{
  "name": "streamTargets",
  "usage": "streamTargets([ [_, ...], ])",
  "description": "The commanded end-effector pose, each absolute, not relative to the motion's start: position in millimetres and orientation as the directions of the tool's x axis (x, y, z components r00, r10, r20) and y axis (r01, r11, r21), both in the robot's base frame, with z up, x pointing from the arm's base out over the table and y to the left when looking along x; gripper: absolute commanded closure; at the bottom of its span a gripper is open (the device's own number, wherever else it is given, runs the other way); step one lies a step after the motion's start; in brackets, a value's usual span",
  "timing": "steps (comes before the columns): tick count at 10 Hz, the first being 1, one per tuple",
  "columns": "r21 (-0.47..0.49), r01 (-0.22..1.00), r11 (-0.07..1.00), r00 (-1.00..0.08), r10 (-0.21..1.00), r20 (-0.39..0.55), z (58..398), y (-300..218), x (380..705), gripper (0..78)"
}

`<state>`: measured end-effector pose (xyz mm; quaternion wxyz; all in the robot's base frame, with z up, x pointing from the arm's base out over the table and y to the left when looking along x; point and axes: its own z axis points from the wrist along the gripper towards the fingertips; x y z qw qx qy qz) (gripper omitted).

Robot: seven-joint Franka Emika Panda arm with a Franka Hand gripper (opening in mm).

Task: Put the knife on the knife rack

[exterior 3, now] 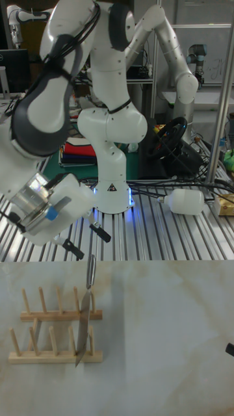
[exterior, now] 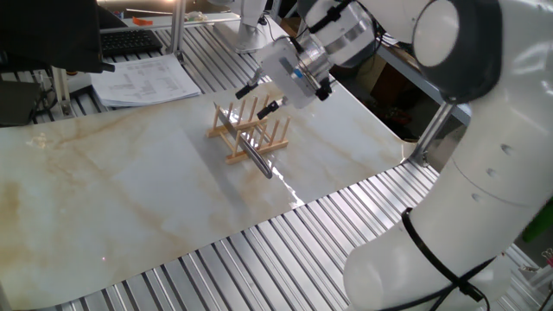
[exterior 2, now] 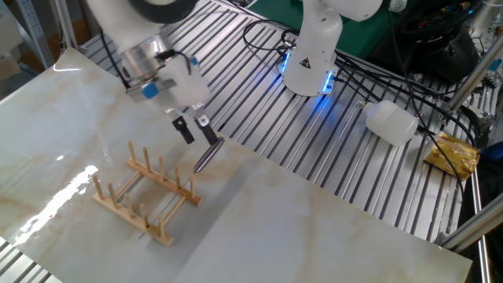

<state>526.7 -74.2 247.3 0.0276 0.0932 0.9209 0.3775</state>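
From one fixed view, the knife sits in the rack on the marble top, its shiny round handle sticking out past the rack's near end. The gripper hangs above the rack, fingers spread, holding nothing.

From the other fixed view, the rack stands on the top, and the handle of the knife reaches out beyond its far rail; the blade is hard to make out. The gripper is spread and empty, one fingertip just beside the handle's end; whether they touch I cannot tell.

In the tall view, the knife stands on edge between the pegs of the rack, thin grey blade across both rails, handle pointing away. The gripper hovers spread above the handle, empty.
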Motion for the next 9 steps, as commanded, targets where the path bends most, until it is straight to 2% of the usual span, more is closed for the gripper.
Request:
streamTargets([
  [1,0.402,0.233,0.886,-0.972,0.219,0.080,313,-22,513,0.1],
  [3,0.334,0.209,0.919,-0.978,0.188,0.095,317,-17,511,0.1],
  [4,0.263,0.186,0.947,-0.982,0.169,0.089,322,-13,509,0.1],
  [9,0.162,0.139,0.977,-0.988,0.126,0.088,340,-6,507,0.1],
])
